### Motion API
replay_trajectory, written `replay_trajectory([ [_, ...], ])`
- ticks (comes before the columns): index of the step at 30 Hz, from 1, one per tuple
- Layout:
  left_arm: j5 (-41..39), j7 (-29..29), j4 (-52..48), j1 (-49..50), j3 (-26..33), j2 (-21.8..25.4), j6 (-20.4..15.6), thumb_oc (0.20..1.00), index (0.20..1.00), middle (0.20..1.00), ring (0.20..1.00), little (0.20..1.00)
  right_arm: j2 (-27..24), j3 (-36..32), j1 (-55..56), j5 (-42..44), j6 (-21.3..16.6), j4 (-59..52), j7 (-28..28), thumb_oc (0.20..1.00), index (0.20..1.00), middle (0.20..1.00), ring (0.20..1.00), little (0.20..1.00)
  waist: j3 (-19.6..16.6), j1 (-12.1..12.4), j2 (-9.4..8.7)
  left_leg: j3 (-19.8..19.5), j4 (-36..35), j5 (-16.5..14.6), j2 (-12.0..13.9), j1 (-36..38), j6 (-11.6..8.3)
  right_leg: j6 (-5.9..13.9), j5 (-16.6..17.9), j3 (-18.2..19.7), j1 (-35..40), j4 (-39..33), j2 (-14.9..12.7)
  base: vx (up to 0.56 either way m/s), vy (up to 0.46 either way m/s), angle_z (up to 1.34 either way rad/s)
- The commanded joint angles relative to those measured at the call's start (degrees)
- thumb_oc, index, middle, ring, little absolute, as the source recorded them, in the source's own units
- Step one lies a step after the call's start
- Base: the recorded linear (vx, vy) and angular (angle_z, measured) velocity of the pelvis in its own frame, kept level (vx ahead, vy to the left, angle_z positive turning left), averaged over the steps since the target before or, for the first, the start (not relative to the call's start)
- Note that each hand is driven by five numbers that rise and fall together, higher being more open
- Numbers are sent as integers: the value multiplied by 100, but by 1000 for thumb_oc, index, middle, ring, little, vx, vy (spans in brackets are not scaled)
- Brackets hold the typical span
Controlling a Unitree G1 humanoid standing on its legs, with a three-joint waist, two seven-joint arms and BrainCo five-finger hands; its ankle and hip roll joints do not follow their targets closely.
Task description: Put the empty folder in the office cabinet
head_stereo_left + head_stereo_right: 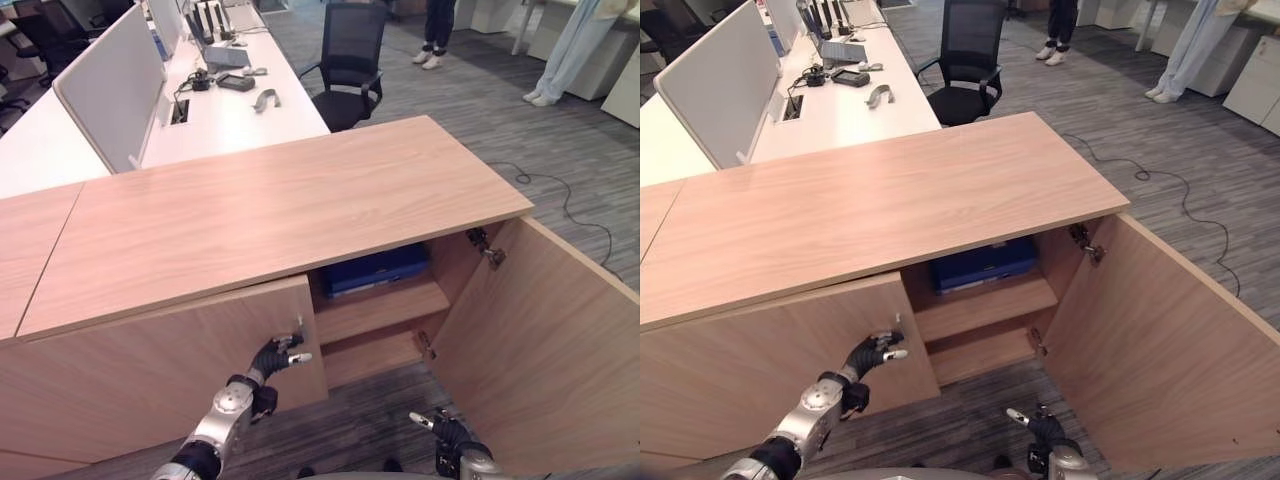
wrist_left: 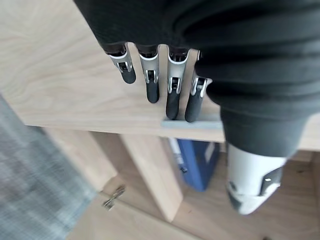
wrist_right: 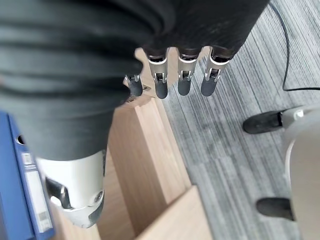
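Already the blue folder (image 1: 375, 270) lies flat on the upper shelf (image 1: 385, 305) inside the office cabinet (image 1: 280, 215), held by neither hand.

Its right door (image 1: 545, 330) stands swung wide open, while the left door (image 1: 160, 365) is nearly closed, and the folder shows in the gap between them under the wooden top. At that left door's free edge is the left hand (image 1: 275, 357), its fingers (image 2: 172, 97) straight and relaxed, their dark tips just by the small metal pull (image 2: 190, 123) on the door, clasping nothing. Low down near the open right door hangs the right hand (image 1: 445, 430), fingers (image 3: 182, 82) likewise loose and empty, over the grey carpet (image 1: 370, 420). Behind the cabinet stand a white tabletop (image 1: 230, 115) with a divider screen (image 1: 110, 85) and a black office chair (image 1: 350, 65), and people's legs (image 1: 435, 35) show farther off.
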Motion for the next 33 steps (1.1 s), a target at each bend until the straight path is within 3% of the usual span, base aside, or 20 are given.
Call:
replay_trajectory([
  [1,-57,304,430,-1106,585,87,-514,1000,1000,1000,1000,1000,-165,118,-75,-216,-53,16,46,1000,1000,1000,1000,1000,-247,-92,-107,187,25,-320,248,93,-223,462,-287,-82,132,105,-148,64,51,-35],
  [6,-99,403,1131,-1824,912,637,-506,1000,1000,1000,1000,1000,-242,131,114,-373,-28,36,134,1000,1000,1000,1000,1000,-314,-263,-152,456,25,-427,218,179,-191,577,-222,55,21,179,-214,51,61,-31],
  [14,-150,498,1480,-2297,1118,1001,-513,1000,1000,1000,1000,1000,-240,113,182,-345,-29,143,162,1000,1000,1000,1000,1000,-307,-304,-212,639,25,-498,185,235,-150,693,-163,136,-108,255,-290,5,42,-26],
  [23,-209,514,744,-1482,1094,306,-624,1000,1000,1000,1000,1000,-138,-88,155,-227,-25,276,124,1000,1000,1000,1000,1000,-286,-193,-266,575,25,-539,133,263,-83,700,-174,1,-85,321,-364,-2,8,-1],
  [27,-87,271,-11,-545,665,-209,-547,1000,1000,1000,1000,1000,-126,-395,72,-101,-11,404,40,1000,1000,1000,1000,1000,-207,-64,-287,510,25,-549,91,245,-14,698,-177,-99,-88,401,-426,-32,22,9],
  [31,159,-7,-248,-181,151,-238,-466,1000,1000,1000,1000,1000,-191,-581,-224,68,-21,431,-29,1000,1000,1000,1000,1000,61,18,-201,679,25,-495,141,130,15,823,-35,-336,-570,988,-416,-146,-12,-3],
  [33,255,-181,-559,103,-36,-107,-395,1000,1000,1000,1000,1000,-203,-609,-315,46,0,410,-36,1000,1000,1000,1000,1000,188,220,-46,885,25,-410,276,23,-3,770,-145,-1306,-685,1350,-666,-219,-48,-39],
])
